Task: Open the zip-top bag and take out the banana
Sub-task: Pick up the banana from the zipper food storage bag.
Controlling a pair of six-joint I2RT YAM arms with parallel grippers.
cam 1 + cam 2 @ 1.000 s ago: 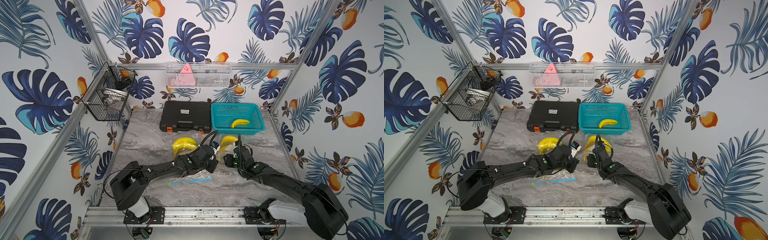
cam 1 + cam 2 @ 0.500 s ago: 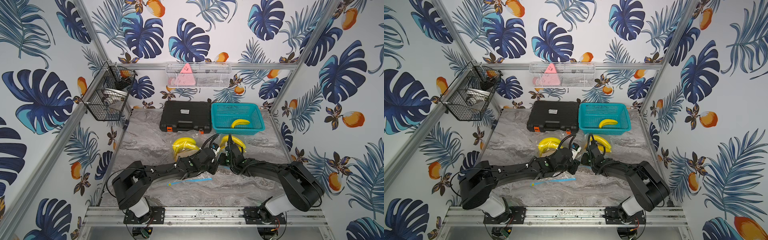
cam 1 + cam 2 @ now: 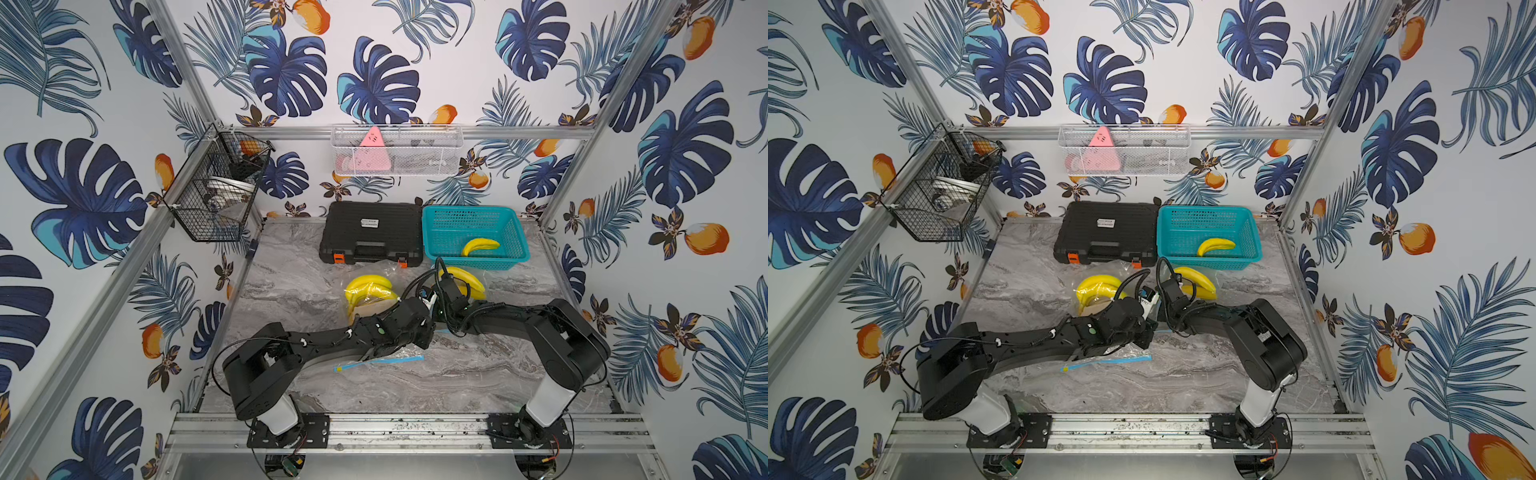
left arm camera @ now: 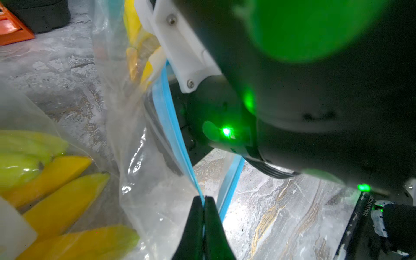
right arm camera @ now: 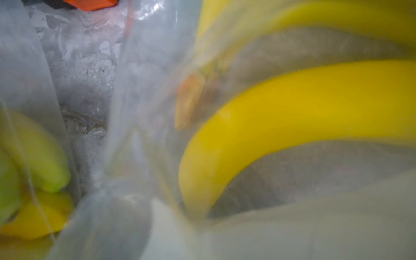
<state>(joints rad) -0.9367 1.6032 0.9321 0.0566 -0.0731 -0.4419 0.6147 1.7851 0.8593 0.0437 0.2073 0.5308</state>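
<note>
Taking the black case [image 3: 372, 232] as my marker: in front of its left half a bunch of bananas [image 3: 368, 289] lies in its own clear plastic on the table [image 3: 291, 286]. I judge it is not my target and leave it alone. Just right of that bunch, the left jaws are pressed together on the blue zip strip [image 4: 171, 121] of the zip-top bag [image 4: 139, 135], pinching one lip. The other lip [image 4: 230, 180] hangs apart from it, so the mouth looks open.

In front of the case's right corner the right arm [image 3: 511, 320] reaches toward that mouth. The right wrist view shows blurred film, so I cannot tell whether the right jaws are apart or together. The banana [image 5: 292, 108] fills that view, seemingly behind plastic. It lies right of the case, just in front of the teal basket [image 3: 476, 262], which holds another banana [image 3: 480, 246].

To do this well, I would hold the left pinch firm and raised so the mouth gapes. I would make sure the right jaws pass between the lips rather than over the film. Then I would take the banana near its end and draw it out slowly along its curve, so the bag does not drag.
</note>
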